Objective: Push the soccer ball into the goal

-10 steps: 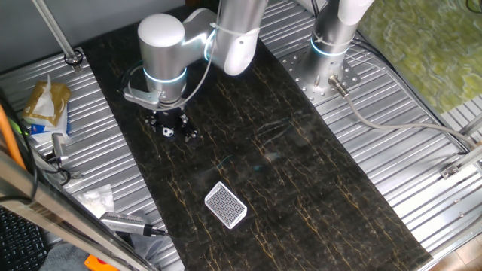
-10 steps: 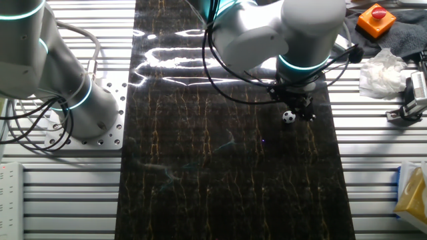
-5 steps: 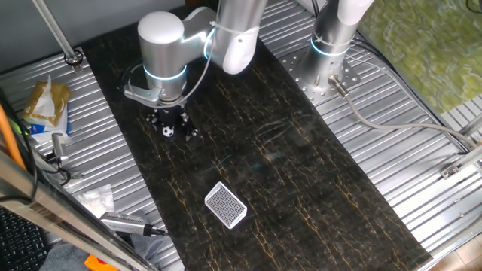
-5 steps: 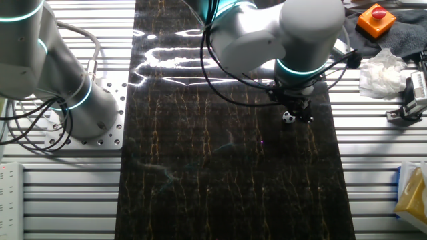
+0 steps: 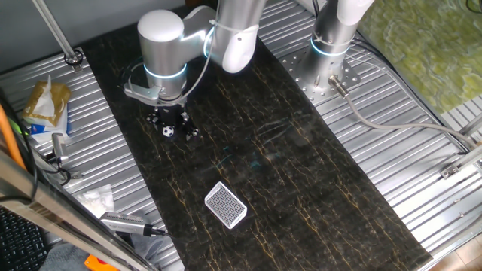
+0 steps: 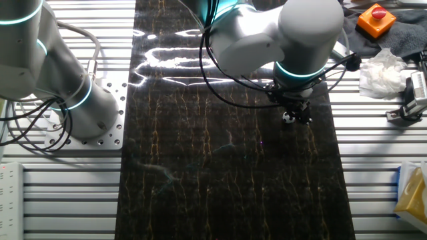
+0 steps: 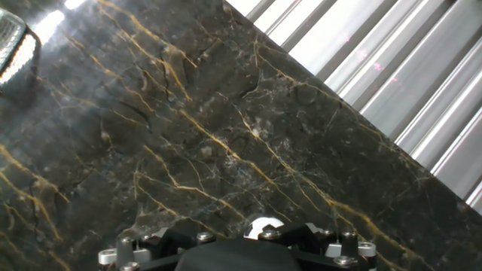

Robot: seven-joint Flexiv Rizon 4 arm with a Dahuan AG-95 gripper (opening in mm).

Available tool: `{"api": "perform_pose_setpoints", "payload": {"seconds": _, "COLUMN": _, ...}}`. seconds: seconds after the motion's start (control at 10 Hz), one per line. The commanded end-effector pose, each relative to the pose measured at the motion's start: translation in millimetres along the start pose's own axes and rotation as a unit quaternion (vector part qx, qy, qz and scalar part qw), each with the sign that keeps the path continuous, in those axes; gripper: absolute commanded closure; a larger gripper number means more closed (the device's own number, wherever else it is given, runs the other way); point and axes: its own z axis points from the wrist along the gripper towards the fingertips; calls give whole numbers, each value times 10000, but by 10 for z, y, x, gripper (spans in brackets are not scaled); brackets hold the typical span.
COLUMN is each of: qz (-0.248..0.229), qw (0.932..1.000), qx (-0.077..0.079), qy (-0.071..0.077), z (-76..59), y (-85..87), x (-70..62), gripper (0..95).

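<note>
Black marble slab [image 5: 301,181]: soccer ball [image 5: 168,131] sits on it right at the gripper [image 5: 170,126] tips, goal [image 5: 225,204] well apart. Jaws open, no grip.

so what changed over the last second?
Very little. The claw and the ball at its tips edged slightly away from the goal, toward the far end of the mat; in the other fixed view the ball shows less below the arm. The goal has not moved, and the ball is not in it.
</note>
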Motion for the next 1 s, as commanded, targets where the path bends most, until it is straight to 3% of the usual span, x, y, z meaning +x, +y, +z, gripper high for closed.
{"api": "perform_pose_setpoints", "payload": {"seconds": 0.1, "qz": 87, "qw": 9999, "qx": -74, "qy": -39, "z": 13, "y": 10, "x": -4, "gripper": 0}}
{"api": "perform_pose_setpoints", "payload": {"seconds": 0.7, "qz": 122, "qw": 9999, "qx": -67, "qy": 12, "z": 4, "y": 43, "x": -23, "gripper": 0}}
{"api": "perform_pose_setpoints", "payload": {"seconds": 1.0, "qz": 210, "qw": 9998, "qx": -37, "qy": 17, "z": 24, "y": 197, "x": 3, "gripper": 0}}
